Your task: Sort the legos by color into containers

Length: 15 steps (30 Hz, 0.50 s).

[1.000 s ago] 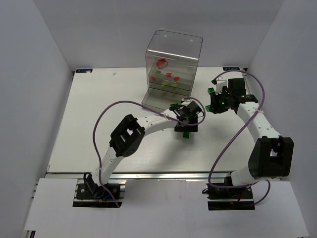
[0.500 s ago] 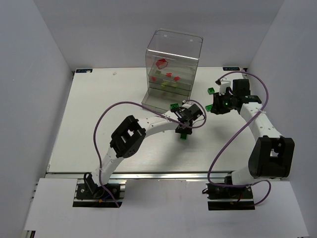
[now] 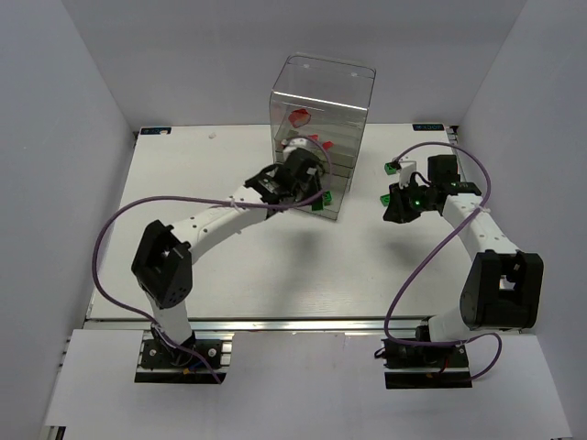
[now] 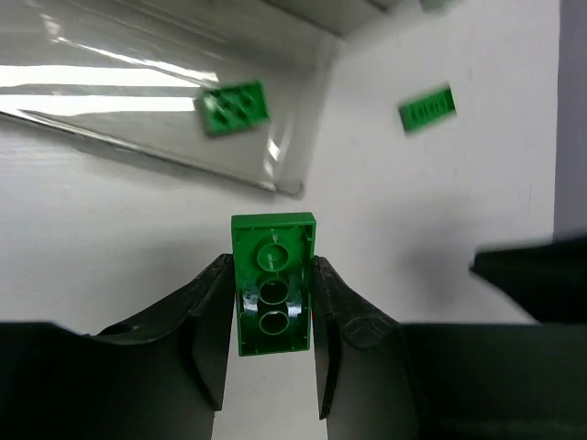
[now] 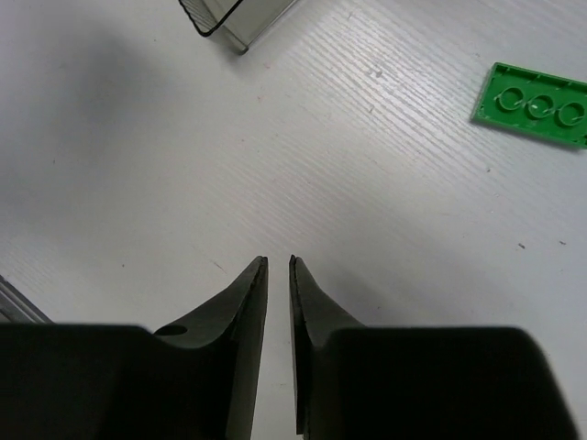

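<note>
the left gripper [image 4: 271, 268] is up against the front foot of the tall clear plastic box of stacked drawers [image 3: 323, 87], which stands at 12 o'clock on the white bench [image 3: 183, 225]. it pinches a dark green rectangular lego brick [image 4: 272, 240] between its two black fingers [image 4: 213, 312], hollow underside facing the wrist camera, the brick's far end sticking out past the fingertips. another small green brick [image 4: 235, 107] shows through the box's clear plastic at about 2 o'clock from the held one. high in the box sits a larger rounded red piece [image 3: 300, 116], with small red bricks [image 3: 326, 143] a shelf lower.

over at 3 o'clock on the bench, the right gripper [image 5: 277, 268] hangs above bare surface, its fingers drawn almost together with only a thin slit between them and nothing in it. a flat green studded plate [image 5: 532, 104] lies on the bench at about 1 o'clock from it, well apart from the fingertips.
</note>
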{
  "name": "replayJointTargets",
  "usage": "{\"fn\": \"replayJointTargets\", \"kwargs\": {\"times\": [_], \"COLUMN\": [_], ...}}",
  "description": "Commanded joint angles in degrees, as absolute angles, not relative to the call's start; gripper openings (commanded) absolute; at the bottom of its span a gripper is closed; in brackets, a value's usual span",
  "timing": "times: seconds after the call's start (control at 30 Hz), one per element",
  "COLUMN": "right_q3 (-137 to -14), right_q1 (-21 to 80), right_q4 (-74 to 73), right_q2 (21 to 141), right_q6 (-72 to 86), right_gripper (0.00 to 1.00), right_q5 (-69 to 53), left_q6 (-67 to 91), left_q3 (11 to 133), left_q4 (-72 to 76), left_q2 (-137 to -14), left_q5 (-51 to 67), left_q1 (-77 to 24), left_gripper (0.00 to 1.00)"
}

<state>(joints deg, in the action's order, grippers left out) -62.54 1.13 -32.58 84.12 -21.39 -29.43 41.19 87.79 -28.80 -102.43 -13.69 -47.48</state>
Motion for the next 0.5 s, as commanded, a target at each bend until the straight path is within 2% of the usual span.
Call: {"fn": "replayJointTargets", "kwargs": {"times": [0.0,0.3,0.47], "right_q3": [-61.5,-59.4,-58.5], "right_q1": [1.1,0.8,0.9], "right_q4": [-32.9,-31.4,-30.6], "right_q2": [82.7,81.2,81.3], "right_q6": [-24.9,-26.5,-26.3], "right_gripper": [0.21,0.2,0.26], "right_q5": [-32.3,-29.7,-29.1], "left_q6": [49.3,58.9,61.0], "left_q3": [85.6,96.1,99.5], "left_q4": [-27.0,-24.4,-23.1], "left_q2": [-104.0,-114.1,-118.6], "left_q5": [-11.3,-7.4,-4.2], "left_q1": [-41.1,-31.8,-29.4], "left_gripper": [0.04,0.05,0.18]}}
